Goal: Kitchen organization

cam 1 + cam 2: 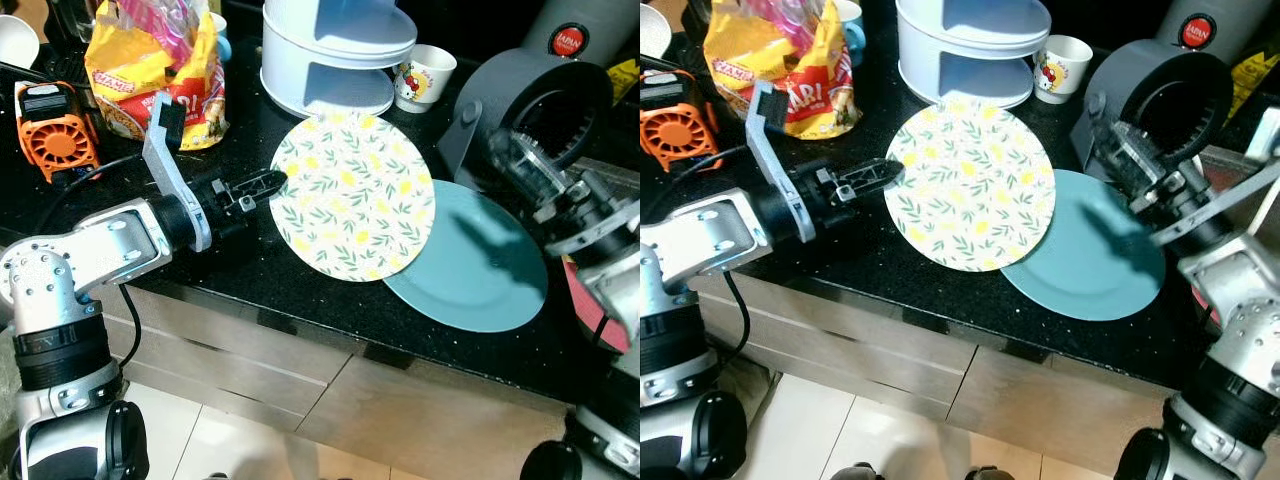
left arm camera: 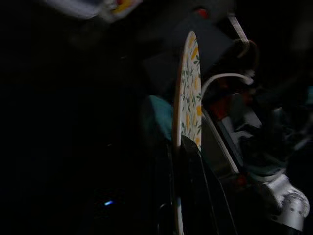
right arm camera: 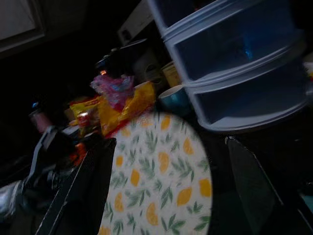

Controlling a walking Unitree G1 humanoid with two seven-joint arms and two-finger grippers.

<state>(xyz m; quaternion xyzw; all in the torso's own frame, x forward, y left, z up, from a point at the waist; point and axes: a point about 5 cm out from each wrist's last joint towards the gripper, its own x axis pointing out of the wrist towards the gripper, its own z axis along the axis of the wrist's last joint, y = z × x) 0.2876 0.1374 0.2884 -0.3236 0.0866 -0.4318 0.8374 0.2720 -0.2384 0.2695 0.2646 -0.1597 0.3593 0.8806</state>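
A round plate with a lemon-and-leaf print sits over the black counter, its right rim overlapping a plain teal plate. My left gripper is shut on the printed plate's left rim. In the left wrist view that plate shows edge-on between the dark fingers. My right gripper hovers above the teal plate's far right side. It is open, and its two fingers stand wide apart, pointing at the printed plate.
A white tiered rack and a small printed cup stand behind the plates. A yellow snack bag and an orange device are at the back left. A grey round appliance is at the right. Drawer fronts run below the counter.
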